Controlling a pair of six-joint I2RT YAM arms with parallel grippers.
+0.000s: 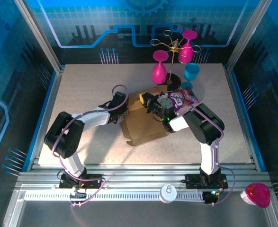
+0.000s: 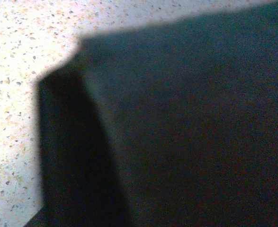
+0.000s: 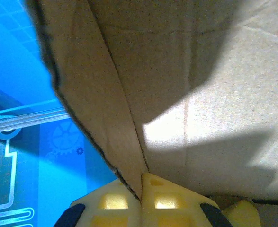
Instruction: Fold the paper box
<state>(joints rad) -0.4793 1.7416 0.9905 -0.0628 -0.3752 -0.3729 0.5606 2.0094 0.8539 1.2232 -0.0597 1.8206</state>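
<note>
Tabletop (image 1: 82,90): beige speckled stone-look, lit hard from above w/ sharp shadows; blue edging (image 1: 45,118) along the sides. Back wall (image 1: 96,23) & side walls: blue panels w/ circuit lines, gear graphic (image 1: 146,5). Alu frame posts (image 1: 39,38) at the corners. Alu extrusion rails (image 1: 139,172) along the near edge. Left wrist cam: same speckled top (image 2: 15,56), washed out.

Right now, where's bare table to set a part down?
Free: back-left table, left of the left gripper; front-right, right of the right arm. Crowded: centre, right gripper and paper box; back-right, purple snack packet, pink goblets, blue goblet.
</note>
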